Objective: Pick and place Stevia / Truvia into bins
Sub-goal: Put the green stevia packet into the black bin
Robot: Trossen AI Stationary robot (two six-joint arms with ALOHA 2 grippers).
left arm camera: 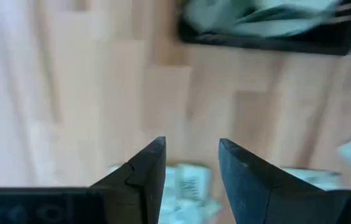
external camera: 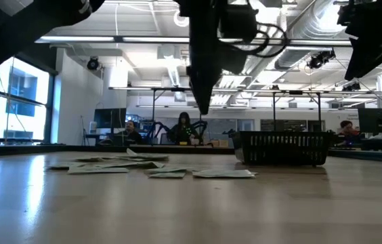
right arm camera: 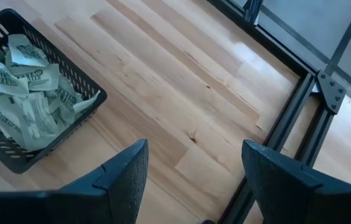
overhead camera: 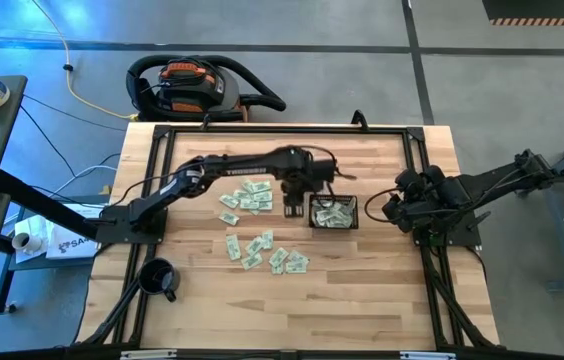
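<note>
Left tool (overhead camera: 292,208) hangs above the pale wooden bench (overhead camera: 362,290), just beside the small black mesh-walled rectangular basket (overhead camera: 333,212), on its left side in the high view. Its fingers (left arm camera: 144,171) are spread a little with nothing between them; low view shows the tip clear of the bench surface.

Small flat pale green and white paper sachets (overhead camera: 262,250) (overhead camera: 242,197) lie scattered on the bench in two loose groups: one near the left tool, by the arm's forearm, the other nearer the bench's front edge. More sachets are piled inside the basket (right arm camera: 20,93), overlapping, filling much of its floor.

Right tool (overhead camera: 394,208) sits parked at the right side of the bench, near the basket but apart from it, fingers (right arm camera: 126,174) spread wide, holding nothing.

Round black mug with handle (overhead camera: 158,279) stands at the front left corner of the bench, well apart from sachets.

Black and orange shop vacuum (overhead camera: 190,85) on floor behind bench. People seated in the room far behind in the low view.
</note>
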